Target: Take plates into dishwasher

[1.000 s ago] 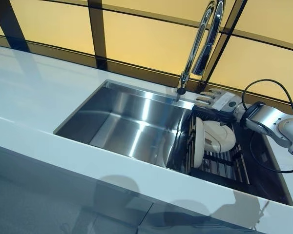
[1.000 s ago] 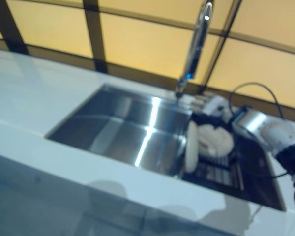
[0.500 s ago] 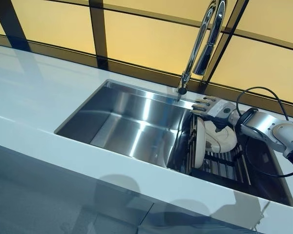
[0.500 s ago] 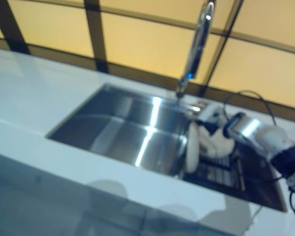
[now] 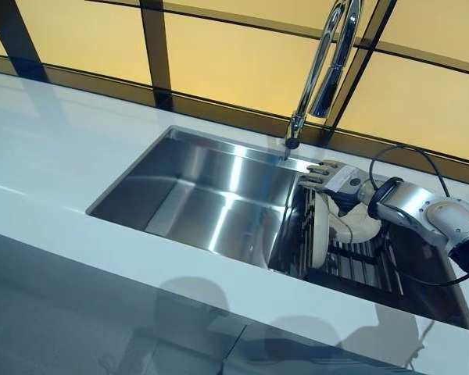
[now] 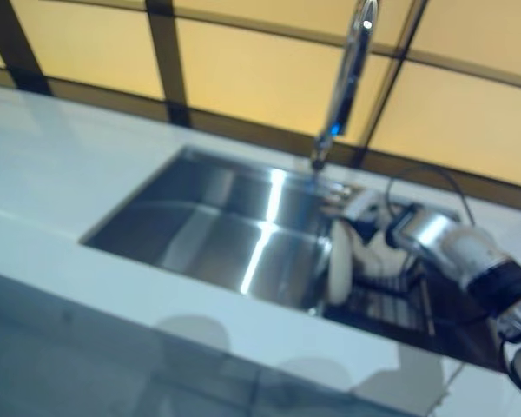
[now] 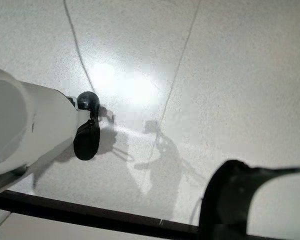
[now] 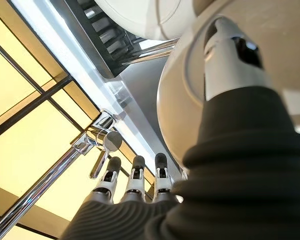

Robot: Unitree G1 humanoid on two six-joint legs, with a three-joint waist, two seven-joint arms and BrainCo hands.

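Shiny steel sink [image 5: 211, 195] lies left of my right hand [image 5: 334, 176]. White plates [image 5: 322, 228] stand on edge in the dark rack [image 5: 359, 262] just under my hand. My fingers [image 8: 135, 175] are straight, holding nothing; my thumb [image 8: 230, 55] lies against one plate.

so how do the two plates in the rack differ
The left plate stands on edge, showing mostly its rim; the right plate faces the camera more, showing its round face. The right plate stands free; the right hand reaches over the left plate, fingers and thumb on either side of it. Both are white and sit in the dark rack.
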